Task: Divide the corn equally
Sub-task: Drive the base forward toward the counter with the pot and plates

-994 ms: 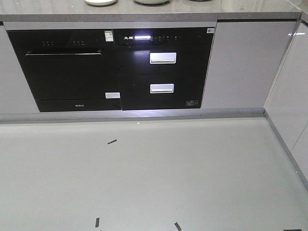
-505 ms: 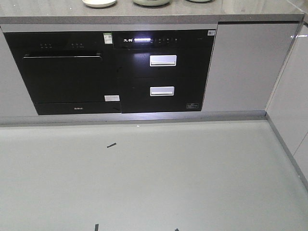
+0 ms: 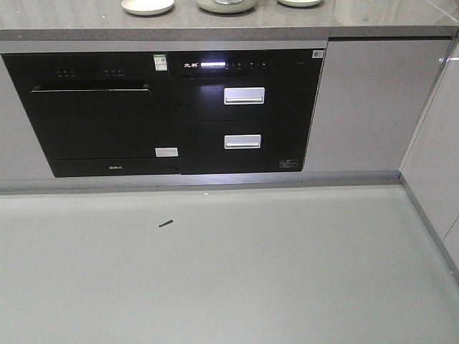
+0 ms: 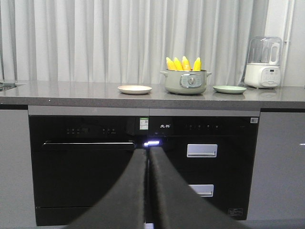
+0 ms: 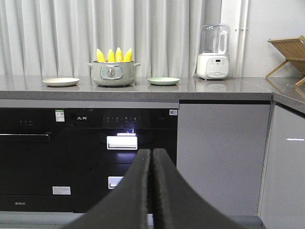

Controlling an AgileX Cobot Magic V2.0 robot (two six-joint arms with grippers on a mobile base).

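1. Pressed together and holding nothing, the left gripper [image 4: 147, 152] and the right gripper [image 5: 151, 152] show matte black, curved jaws.
2. Four yellow, tapered corn cobs [image 4: 183, 63] stand tips-up in a round sage-green pot [image 4: 186, 82] on the speckled grey countertop [image 4: 71, 90].
3. A shallow cream plate [image 4: 135, 89] lies at the pot's 9 o'clock and a pale green plate [image 4: 229, 88] at its 3 o'clock.

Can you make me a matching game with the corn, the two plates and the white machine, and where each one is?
1 corn cobs
2 cream plate
3 green plate
4 white machine

A between pot and white machine
B standing in the pot
C beyond the green plate
D across the pot from the green plate

Pairs: 1-B, 2-D, 3-A, 4-C
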